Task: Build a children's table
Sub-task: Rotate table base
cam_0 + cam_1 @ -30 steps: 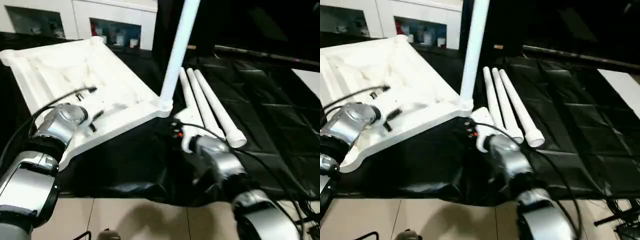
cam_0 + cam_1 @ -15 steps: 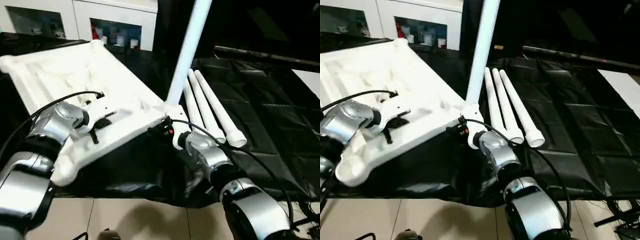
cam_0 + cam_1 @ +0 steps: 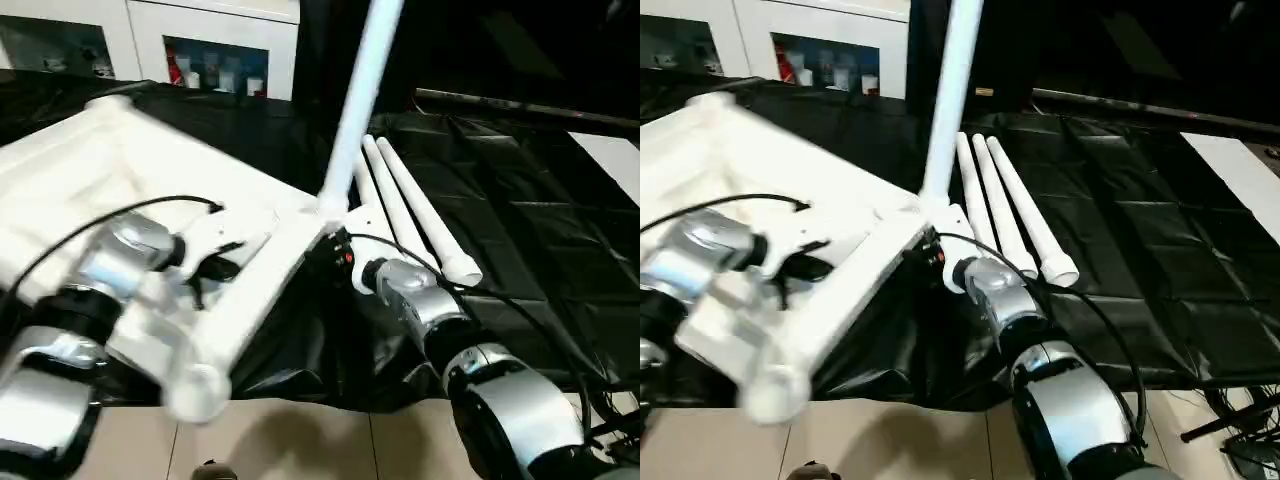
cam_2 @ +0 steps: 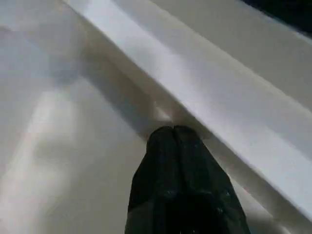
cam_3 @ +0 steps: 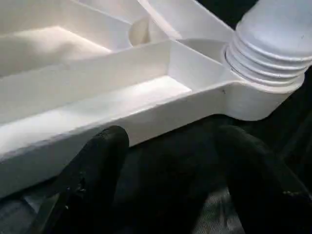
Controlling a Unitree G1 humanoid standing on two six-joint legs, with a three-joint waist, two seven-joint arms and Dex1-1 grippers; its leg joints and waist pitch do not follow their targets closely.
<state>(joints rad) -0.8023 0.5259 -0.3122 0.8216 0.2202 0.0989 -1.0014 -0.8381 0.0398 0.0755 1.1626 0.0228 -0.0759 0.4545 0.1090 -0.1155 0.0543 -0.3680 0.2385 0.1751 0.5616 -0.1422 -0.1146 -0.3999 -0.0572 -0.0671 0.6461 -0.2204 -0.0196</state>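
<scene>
From the left eye, the big white plastic tabletop with ribs underneath lies upside down on the black plastic sheet. One long white tube leg already stands up in its round corner socket. I think the top is upside down so the legs can go in from above. Three more white tube legs lie side by side, just beside that corner, ready to pick.

From the right eye, a white cabinet with glass doors stands behind, with small things inside that I cannot make out.

From the left wrist, the left gripper has its black fingers pressed together, holding nothing, tips against the tabletop's inside.

From the right wrist, the right gripper is partly open, holding nothing, near the tabletop's edge by the leg's ridged end.
</scene>
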